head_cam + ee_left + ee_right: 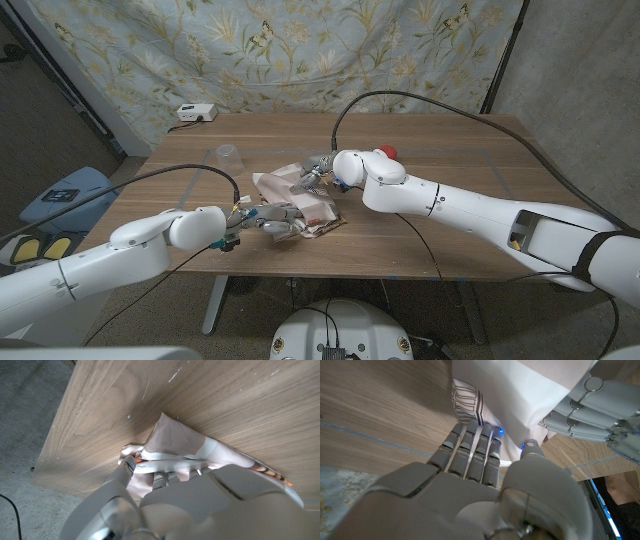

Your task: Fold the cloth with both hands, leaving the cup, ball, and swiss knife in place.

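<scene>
Clearly both hands are busy on the cloth [295, 198], which lies bunched near the middle of the wooden table [450, 230] and serves as the landmark for everything else. The left hand [268, 218] comes at the cloth's near side, and in the left wrist view its open fingers [165, 466] lie over a pale fold of the fabric [175, 440], so it appears to rest on that edge, probably to steady it for the fold. The right hand [318, 178] meets the cloth from its far right side; in the right wrist view its fingers [472, 447] press together against the white fabric [520, 395] beside a striped patch, with the thumb opposite, which reads as a pinch on that corner. Pinching one corner with the other hand resting on the cloth is likely meant to keep the fabric taut while one side is carried over. The clear cup [229, 156] stands beyond the cloth to its far left, well apart from it, and the red ball [387, 152] sits beyond it on the right, behind the right wrist; neither is touched. I cannot make out the swiss knife. The fold looks partway done, since the fabric is rumpled rather than flat.
</scene>
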You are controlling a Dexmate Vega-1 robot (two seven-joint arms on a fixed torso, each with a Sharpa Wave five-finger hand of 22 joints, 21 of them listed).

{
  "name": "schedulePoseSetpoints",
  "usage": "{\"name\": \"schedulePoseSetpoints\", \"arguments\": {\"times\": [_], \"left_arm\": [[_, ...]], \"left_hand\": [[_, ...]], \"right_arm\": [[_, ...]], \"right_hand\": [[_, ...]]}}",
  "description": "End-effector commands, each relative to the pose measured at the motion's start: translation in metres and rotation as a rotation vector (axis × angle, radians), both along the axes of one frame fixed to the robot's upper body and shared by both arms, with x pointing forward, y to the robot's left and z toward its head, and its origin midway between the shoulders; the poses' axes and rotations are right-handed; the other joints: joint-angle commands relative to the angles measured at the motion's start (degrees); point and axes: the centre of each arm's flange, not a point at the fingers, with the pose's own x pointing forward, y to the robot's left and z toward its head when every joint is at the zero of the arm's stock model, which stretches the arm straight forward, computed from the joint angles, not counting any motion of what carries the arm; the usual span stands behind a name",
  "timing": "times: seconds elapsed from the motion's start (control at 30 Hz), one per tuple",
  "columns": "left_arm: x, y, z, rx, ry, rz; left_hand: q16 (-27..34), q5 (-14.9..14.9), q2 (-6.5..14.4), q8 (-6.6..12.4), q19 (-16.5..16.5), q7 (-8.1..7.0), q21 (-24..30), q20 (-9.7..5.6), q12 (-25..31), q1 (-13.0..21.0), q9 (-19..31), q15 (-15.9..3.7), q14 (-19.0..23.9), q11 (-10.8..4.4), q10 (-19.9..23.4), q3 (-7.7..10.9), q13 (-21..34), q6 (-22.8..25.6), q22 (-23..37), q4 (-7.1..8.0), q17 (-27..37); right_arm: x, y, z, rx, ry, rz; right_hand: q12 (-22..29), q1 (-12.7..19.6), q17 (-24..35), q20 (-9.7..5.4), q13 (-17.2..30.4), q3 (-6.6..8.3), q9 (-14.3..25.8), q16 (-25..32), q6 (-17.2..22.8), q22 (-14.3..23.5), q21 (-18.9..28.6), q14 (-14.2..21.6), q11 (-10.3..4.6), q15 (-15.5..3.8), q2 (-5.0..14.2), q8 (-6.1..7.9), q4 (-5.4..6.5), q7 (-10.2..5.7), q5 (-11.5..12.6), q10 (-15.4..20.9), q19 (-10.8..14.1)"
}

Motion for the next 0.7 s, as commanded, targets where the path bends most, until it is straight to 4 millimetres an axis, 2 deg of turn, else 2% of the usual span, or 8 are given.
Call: {"name": "schedulePoseSetpoints", "arguments": {"times": [0.03,0.27,0.7], "left_arm": [[0.001,-0.004,0.002,0.006,0.0,-0.007],[0.001,-0.005,0.001,0.006,-0.002,-0.004],[0.004,-0.002,0.003,0.003,-0.005,-0.007]], "left_hand": [[0.27,-0.06,-0.2,0.24,-2.94,-0.05,0.22,-0.05,0.2,0.72,0.11,0.08,0.46,0.78,1.28,-0.09,2.67,0.3,0.09,-0.15,0.28],[0.26,-0.07,-0.2,0.24,-2.93,-0.09,0.21,-0.01,0.19,0.77,0.11,0.09,0.43,0.84,1.27,-0.1,2.67,0.32,0.09,-0.17,0.28],[0.25,-0.07,-0.19,0.24,-3.05,-0.17,0.14,0.01,0.18,0.9,0.11,0.13,0.39,0.81,1.28,-0.17,2.67,0.38,0.09,-0.22,0.29]], "right_arm": [[0.006,-0.002,-0.01,-0.016,0.019,0.0],[0.006,-0.004,-0.011,-0.01,0.015,0.0],[-0.017,-0.014,0.012,0.028,-0.026,0.017]], "right_hand": [[-0.19,-0.57,-0.04,0.05,-0.05,0.37,0.13,-0.09,-0.44,0.15,-0.39,0.04,0.01,-0.31,0.03,0.01,0.05,-0.12,-0.18,-0.29,0.05],[-0.4,-0.62,-0.31,-0.1,-0.14,0.47,0.13,-0.03,-0.77,0.14,-0.48,0.04,-0.27,-0.75,0.01,0.01,-0.06,-0.3,-0.23,-0.66,0.04],[-0.44,-0.63,-0.62,0.06,-0.25,0.64,0.15,0.2,-0.52,0.12,-0.53,0.08,0.1,-0.57,-0.01,0.3,-0.34,-0.15,-0.29,-0.56,0.32]]}}
